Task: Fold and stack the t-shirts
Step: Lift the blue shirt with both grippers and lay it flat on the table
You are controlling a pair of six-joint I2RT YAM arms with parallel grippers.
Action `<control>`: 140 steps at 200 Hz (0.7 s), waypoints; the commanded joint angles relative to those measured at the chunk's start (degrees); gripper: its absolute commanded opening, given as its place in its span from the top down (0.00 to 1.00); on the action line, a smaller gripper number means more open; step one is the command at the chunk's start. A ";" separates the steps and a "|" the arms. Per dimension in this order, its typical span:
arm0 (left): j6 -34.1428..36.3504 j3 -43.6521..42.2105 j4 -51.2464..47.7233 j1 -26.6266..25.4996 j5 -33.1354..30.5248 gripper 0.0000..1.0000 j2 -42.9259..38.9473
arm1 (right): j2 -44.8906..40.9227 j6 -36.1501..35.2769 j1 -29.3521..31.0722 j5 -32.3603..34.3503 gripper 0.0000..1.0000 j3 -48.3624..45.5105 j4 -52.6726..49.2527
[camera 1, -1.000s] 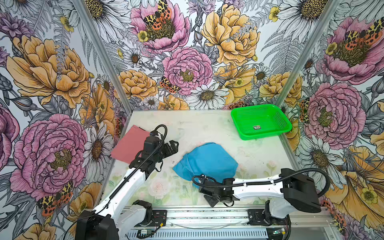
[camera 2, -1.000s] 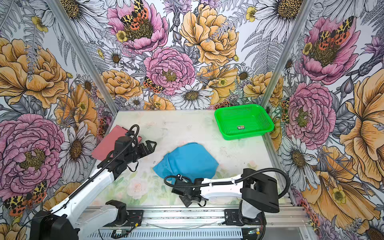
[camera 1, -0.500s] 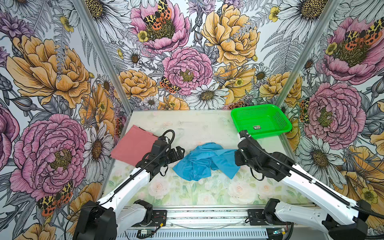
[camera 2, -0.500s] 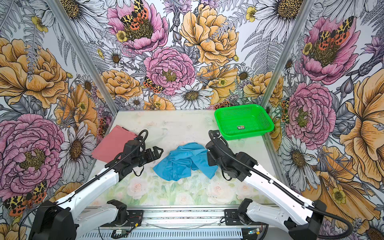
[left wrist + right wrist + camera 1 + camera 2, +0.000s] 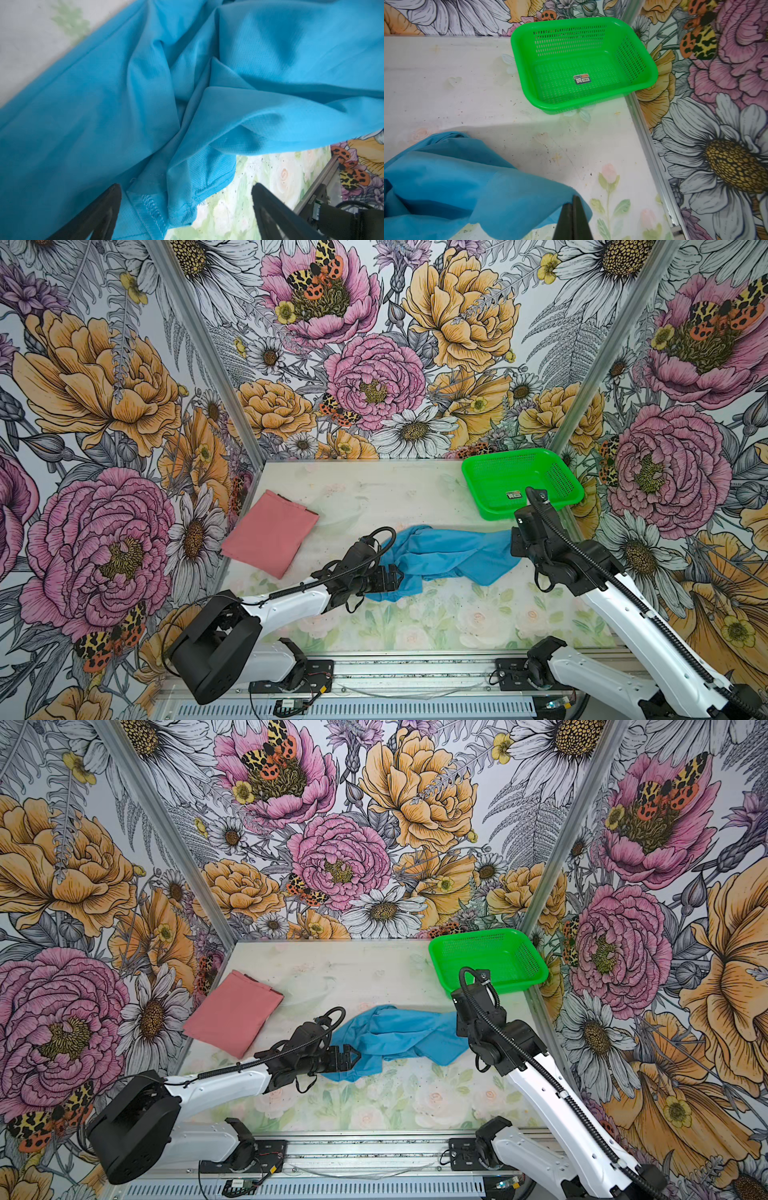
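Clenched on an edge of the blue shirt (image 5: 449, 551) with the right end effector (image 5: 573, 205), out at the right of the tabletop (image 5: 374, 493), just short of the basket (image 5: 471, 489). A second ago, lying low across the front edge instead, with the shirt a compact heap mid-tabletop. Half a second ago, up and round to the heap's right side. Now drawn rightward into a long, rumpled band, right end raised in the pinch, left end down on the tabletop.

Left end effector (image 5: 395, 576) released, jaws wide in every picture. Moved from beside the pink shirt (image 5: 270, 533) to the blue shirt's near-left end. In the left wrist view, a stitched hem and a bunched corner between the spread fingers (image 5: 99, 212), not gripped.

Pink shirt folded flat at the back-left of the tabletop, unmoved, well apart from the blue one.

For the task, by judgement: roughly half done, with one shirt folded and the other only being opened out. Looks like the spreading step, one end held by the right and the other lined up for the left. Blue cloth twisted and doubled over itself, so not ready to fold. Probably calls for closing on the hem, then pulling the two ends apart. Risks: catching two layers at the bunched corner and locking the twist in, or dragging cloth against the basket.
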 commanded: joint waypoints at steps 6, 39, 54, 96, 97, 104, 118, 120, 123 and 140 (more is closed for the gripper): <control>2.26 1.87 4.77 -2.75 -0.22 0.02 2.14 | -1.51 -1.87 -3.14 6.03 1.00 -0.48 -2.26; 2.55 2.65 5.48 -4.26 -0.28 0.16 5.08 | -1.09 -2.25 -4.22 4.08 1.00 -2.15 -2.07; 2.83 2.65 5.29 -5.58 -2.30 0.20 5.30 | -0.89 -2.19 -4.22 3.66 1.00 -2.66 -2.02; 5.60 6.78 -0.45 -8.47 -7.69 0.83 7.44 | -1.02 -2.81 -4.26 2.45 1.00 -2.91 -1.32; 5.67 7.00 -0.82 -8.52 -7.99 0.86 7.37 | -1.04 -2.84 -4.24 2.39 1.00 -2.89 -1.32; 6.06 8.28 -3.64 -8.81 -9.89 1.00 6.41 | -1.17 -3.09 -4.31 2.12 1.00 -2.63 -1.23; 7.68 11.42 -11.66 -8.97 -15.66 1.00 2.23 | -1.64 -4.17 -4.29 1.40 1.00 -1.86 -0.87; 8.03 12.08 -12.91 -8.95 -16.48 1.00 1.50 | -1.76 -4.49 -4.28 1.14 1.00 -1.84 -0.65; 8.63 12.93 -14.66 -8.89 -18.17 1.00 0.29 | -1.89 -5.08 -4.23 0.74 1.00 -1.76 -0.31; 12.26 18.23 -24.58 -7.39 -26.49 1.00 -6.36 | -3.17 -7.87 -4.24 -1.17 1.00 -1.87 2.37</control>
